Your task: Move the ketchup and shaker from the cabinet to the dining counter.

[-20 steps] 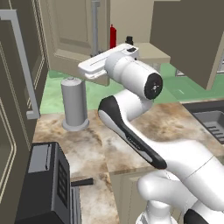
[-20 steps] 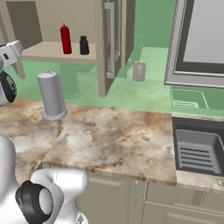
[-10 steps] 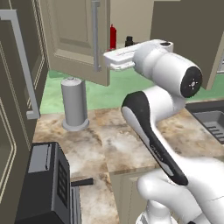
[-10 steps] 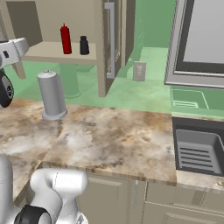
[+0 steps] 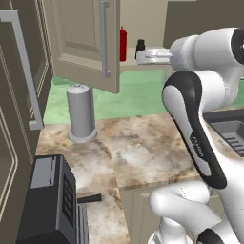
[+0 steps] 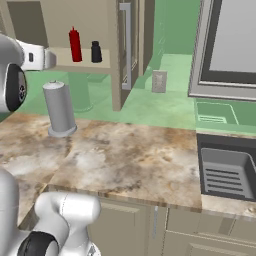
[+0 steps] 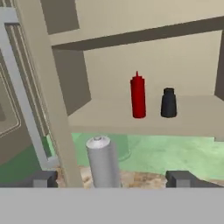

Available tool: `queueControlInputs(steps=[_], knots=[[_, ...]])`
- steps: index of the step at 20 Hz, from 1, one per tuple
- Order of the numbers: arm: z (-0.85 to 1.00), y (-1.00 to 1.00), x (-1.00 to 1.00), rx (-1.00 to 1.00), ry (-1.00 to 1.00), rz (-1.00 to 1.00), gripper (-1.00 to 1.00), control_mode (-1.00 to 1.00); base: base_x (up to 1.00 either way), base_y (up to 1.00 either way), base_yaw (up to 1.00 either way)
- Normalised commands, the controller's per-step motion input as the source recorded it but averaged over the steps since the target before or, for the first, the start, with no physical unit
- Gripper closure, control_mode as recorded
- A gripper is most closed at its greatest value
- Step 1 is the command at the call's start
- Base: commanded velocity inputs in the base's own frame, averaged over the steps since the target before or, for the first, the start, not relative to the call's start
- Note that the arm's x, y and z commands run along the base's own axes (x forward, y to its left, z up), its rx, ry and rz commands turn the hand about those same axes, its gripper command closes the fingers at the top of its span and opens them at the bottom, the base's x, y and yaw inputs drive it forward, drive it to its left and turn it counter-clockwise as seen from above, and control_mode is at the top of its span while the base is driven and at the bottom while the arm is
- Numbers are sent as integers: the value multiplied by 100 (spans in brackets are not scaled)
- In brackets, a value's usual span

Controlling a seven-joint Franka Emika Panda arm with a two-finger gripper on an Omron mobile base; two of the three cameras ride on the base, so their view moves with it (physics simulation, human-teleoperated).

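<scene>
The ketchup [image 7: 138,96] is a red bottle standing upright on the shelf of the open cabinet [image 7: 131,120]. The black shaker [image 7: 168,103] stands just right of it, apart from it. Both also show on the shelf from the base cameras: ketchup [image 5: 123,44] [image 6: 75,45], shaker [image 5: 140,46] [image 6: 96,52]. My gripper [image 7: 113,179] is open, its fingertips [image 7: 41,179] wide apart and empty, held short of the shelf and facing the two bottles. The white hand [image 5: 152,55] hovers at shelf height in front of the shaker. The dining counter is out of view.
A tall grey cylinder [image 5: 81,112] [image 6: 60,107] stands on the marble worktop [image 5: 143,152] below the shelf. The open cabinet door [image 5: 81,43] with its silver handle hangs left of the hand. A black coffee machine sits near left; a sink [image 6: 227,170] lies right.
The gripper has gone from shut to open. The arm has risen and swung right, bringing the hand up to shelf height near the bottles.
</scene>
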Motion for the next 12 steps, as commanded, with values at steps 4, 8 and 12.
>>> queueControlInputs(steps=[4, 8, 12], knots=[[-23, -10, 25, 11, 28, 1, -100, -100, 0, 0, 0], [-17, 0, 41, 11, 26, 0, -100, -100, 0, 0, 0], [-23, 10, 49, 10, 22, -1, -100, -100, 0, 0, 0]])
